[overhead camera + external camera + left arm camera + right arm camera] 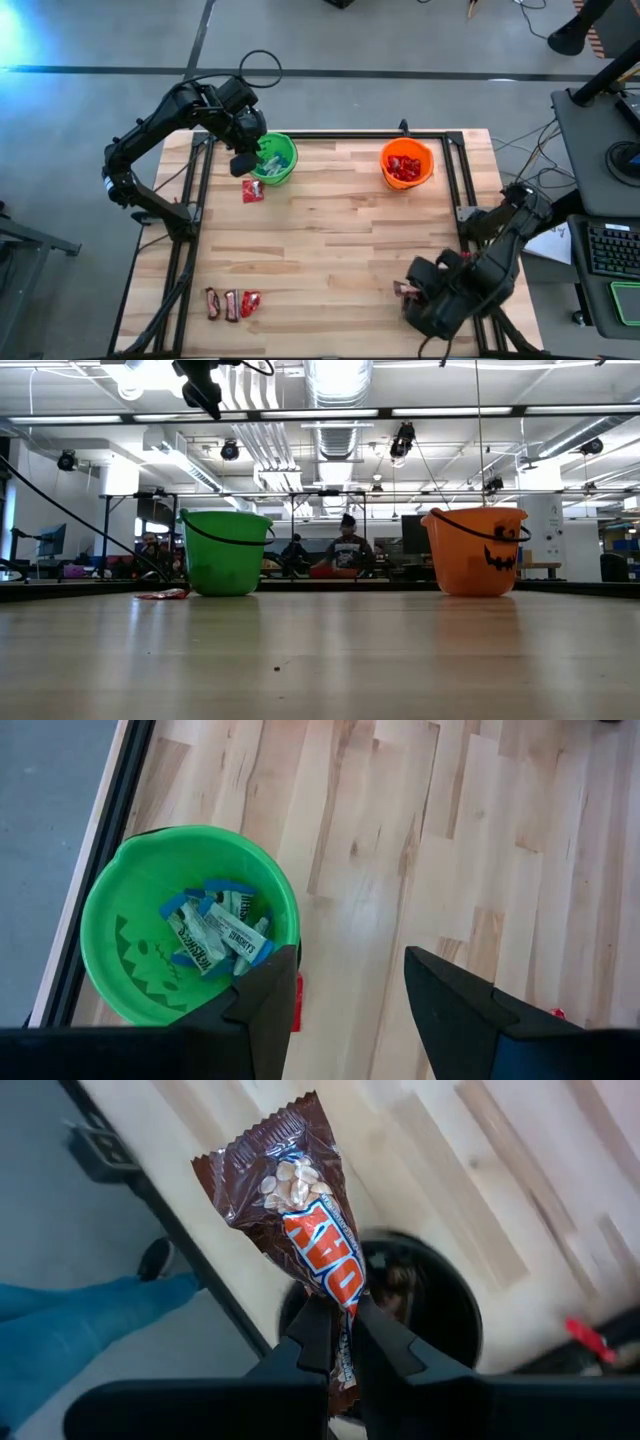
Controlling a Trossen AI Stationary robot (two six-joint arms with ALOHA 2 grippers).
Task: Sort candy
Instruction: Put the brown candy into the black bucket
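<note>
- My right gripper pinches a dark brown candy bar by its tail above the black bucket.
- The wrapper looks light, crinkly and slippery; the crimped end holds best.
- My left gripper hangs open beside the green bucket.

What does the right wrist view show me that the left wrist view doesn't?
Only the right wrist view shows the right pincer shut on a dark brown bar, held above a black bucket. Only the left wrist view shows the left pincer open above the green bucket holding light-blue-and-white bars. Both show the wooden table.
</note>
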